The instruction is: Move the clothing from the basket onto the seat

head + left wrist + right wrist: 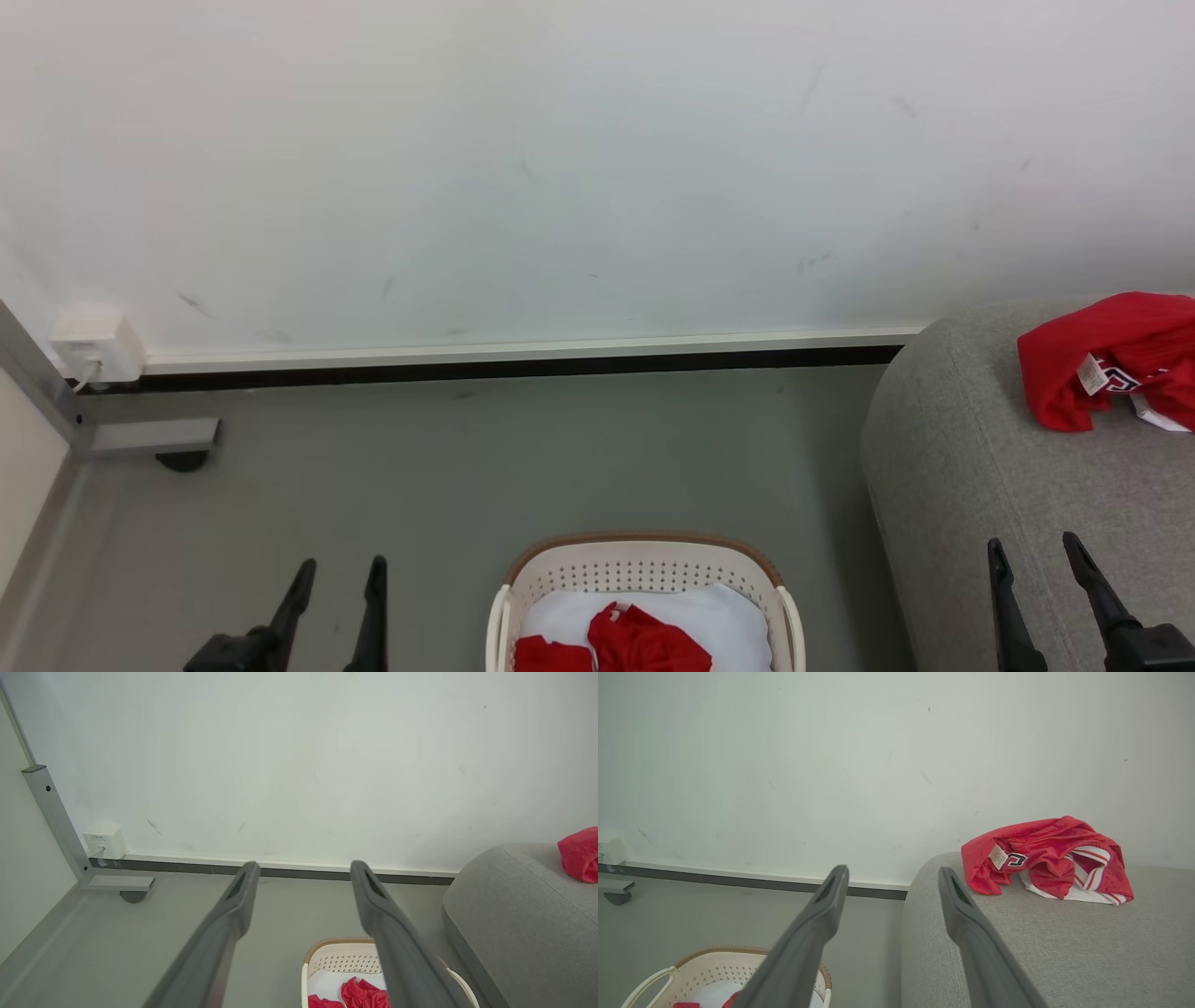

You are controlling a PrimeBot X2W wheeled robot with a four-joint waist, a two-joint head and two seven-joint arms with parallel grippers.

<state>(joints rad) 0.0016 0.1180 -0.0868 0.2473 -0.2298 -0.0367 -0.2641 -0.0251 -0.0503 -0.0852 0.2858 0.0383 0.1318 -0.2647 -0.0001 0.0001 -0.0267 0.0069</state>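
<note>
While I face the scuffed white wall (560, 187), my left pincer (343, 565) is parted over the grey floor (523, 467) and my right pincer (1032, 546) is parted over the large light-grey woven-fabric sofa (971, 467); both hold nothing. One bright red soft garment with white stripe trim and a small white label (1041, 858) lies crumpled on the sofa top, near the wall; two more crumpled red pieces (644, 644) rest on a plain white pad (738, 611) inside the cream-white perforated plastic basket with a brown rim (644, 569), standing on the floor just beside the sofa's rounded end.
</note>
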